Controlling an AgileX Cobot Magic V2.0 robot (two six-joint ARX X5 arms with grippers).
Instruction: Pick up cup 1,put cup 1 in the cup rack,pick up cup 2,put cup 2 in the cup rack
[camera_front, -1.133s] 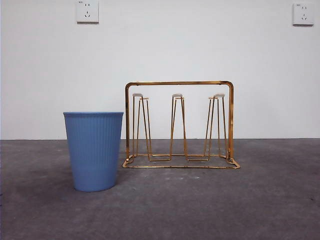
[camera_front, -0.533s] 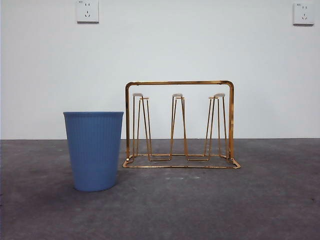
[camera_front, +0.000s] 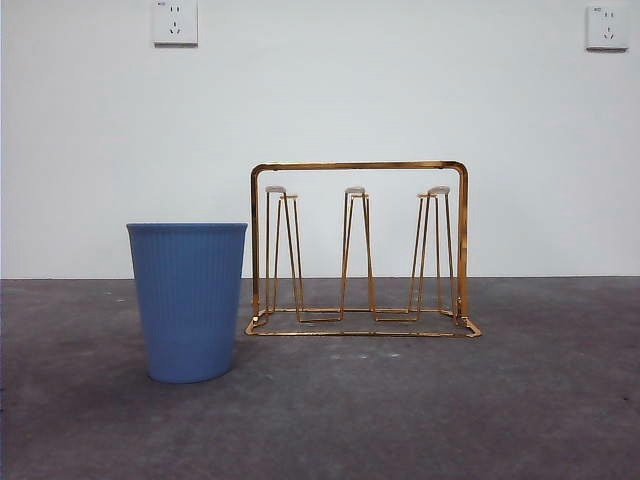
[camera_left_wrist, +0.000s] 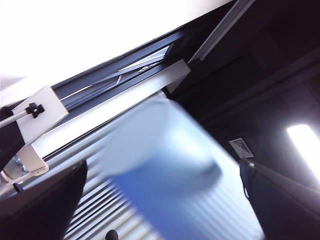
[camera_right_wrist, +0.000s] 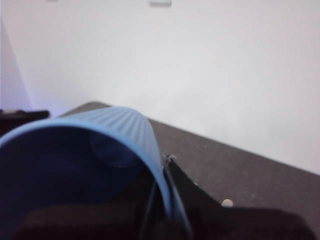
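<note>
A blue ribbed cup (camera_front: 188, 302) stands upright on the table, just left of the gold wire cup rack (camera_front: 360, 250), whose prongs are bare. Neither arm shows in the front view. In the left wrist view, my left gripper (camera_left_wrist: 160, 205) is tilted up toward the ceiling, and a blurred blue cup (camera_left_wrist: 170, 175) sits between its two dark jaws. In the right wrist view, my right gripper (camera_right_wrist: 167, 215) is shut on the rim of another blue ribbed cup (camera_right_wrist: 100, 150), which lies on its side close to the camera above the table.
The dark grey table (camera_front: 500, 400) runs back to a white wall with two sockets (camera_front: 175, 22). The left wrist view shows a window frame (camera_left_wrist: 150, 65) and a ceiling light (camera_left_wrist: 305, 145).
</note>
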